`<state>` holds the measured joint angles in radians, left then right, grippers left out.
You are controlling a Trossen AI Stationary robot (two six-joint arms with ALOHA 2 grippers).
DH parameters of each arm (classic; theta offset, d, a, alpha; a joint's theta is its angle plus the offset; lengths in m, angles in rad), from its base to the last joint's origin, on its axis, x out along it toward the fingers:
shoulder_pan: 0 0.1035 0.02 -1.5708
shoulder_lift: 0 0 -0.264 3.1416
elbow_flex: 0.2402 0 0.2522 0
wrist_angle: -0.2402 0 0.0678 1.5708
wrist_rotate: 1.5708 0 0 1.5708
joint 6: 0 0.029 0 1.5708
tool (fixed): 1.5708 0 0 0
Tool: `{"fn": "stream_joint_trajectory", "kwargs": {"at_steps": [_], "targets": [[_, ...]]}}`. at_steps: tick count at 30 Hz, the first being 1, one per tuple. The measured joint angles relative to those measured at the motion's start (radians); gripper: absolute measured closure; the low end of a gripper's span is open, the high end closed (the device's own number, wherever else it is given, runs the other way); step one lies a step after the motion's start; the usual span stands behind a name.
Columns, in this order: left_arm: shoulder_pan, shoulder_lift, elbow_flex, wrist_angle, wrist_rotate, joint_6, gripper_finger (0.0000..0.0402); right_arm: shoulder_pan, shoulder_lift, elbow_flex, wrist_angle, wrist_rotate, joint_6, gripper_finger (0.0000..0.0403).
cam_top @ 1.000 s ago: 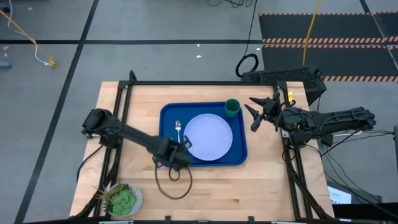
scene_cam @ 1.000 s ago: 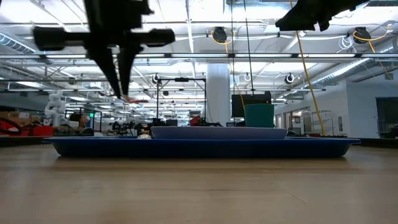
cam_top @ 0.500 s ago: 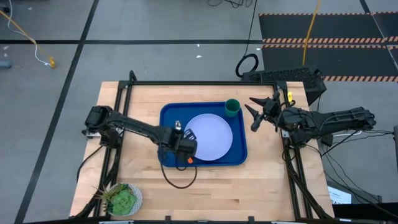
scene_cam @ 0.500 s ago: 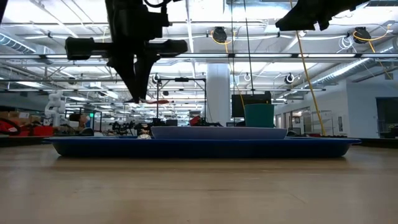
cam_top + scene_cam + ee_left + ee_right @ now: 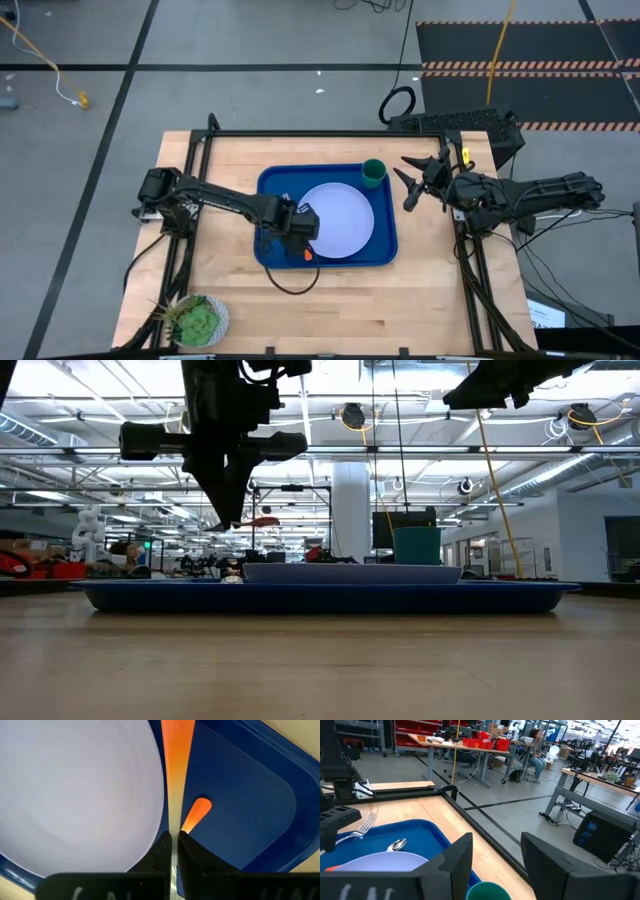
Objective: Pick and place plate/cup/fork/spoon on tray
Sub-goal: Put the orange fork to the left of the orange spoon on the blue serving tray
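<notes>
Fork (image 5: 176,780) clamped in left fingers (image 5: 162,851) above tray (image 5: 385,250); right fingers (image 5: 455,857) apart.

Left arm stretched rightward over the table's middle, left gripper (image 5: 228,510) pointing down, fingers apparently clamped, right gripper (image 5: 415,180) raised at right, fingers spread.

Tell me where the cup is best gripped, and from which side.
Probably by its rim, from above. The cup stands upright, mouth open, in the tray's corner close to the plate. Put one finger inside, one outside, on the side facing the open right claw beside the tray. The left claw is busy holding the fork.
</notes>
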<state>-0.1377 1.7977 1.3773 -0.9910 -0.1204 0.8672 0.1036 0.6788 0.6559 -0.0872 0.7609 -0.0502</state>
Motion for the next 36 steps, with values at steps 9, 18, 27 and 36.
{"fn": "stream_joint_trajectory", "kwargs": {"at_steps": [9,18,27,36], "targets": [[0.0,-0.001,0.0,-0.021,-0.018,-0.001,0.0392,0.0,0.0,0.0,-0.007,0.001,0.0,0.0243],[0.001,-0.002,0.0,-0.096,-0.02,-0.025,0.0394,0.0,0.0,0.0,-0.019,0.002,0.004,0.0243],[-0.004,-0.002,0.0,-0.088,-0.02,-0.051,0.0388,0.0,0.0,0.0,-0.018,0.002,0.004,0.0243],[-0.011,-0.002,0.0,-0.073,-0.02,-0.081,0.0372,0.0,0.0,0.0,-0.022,0.001,0.004,0.0243]]}}
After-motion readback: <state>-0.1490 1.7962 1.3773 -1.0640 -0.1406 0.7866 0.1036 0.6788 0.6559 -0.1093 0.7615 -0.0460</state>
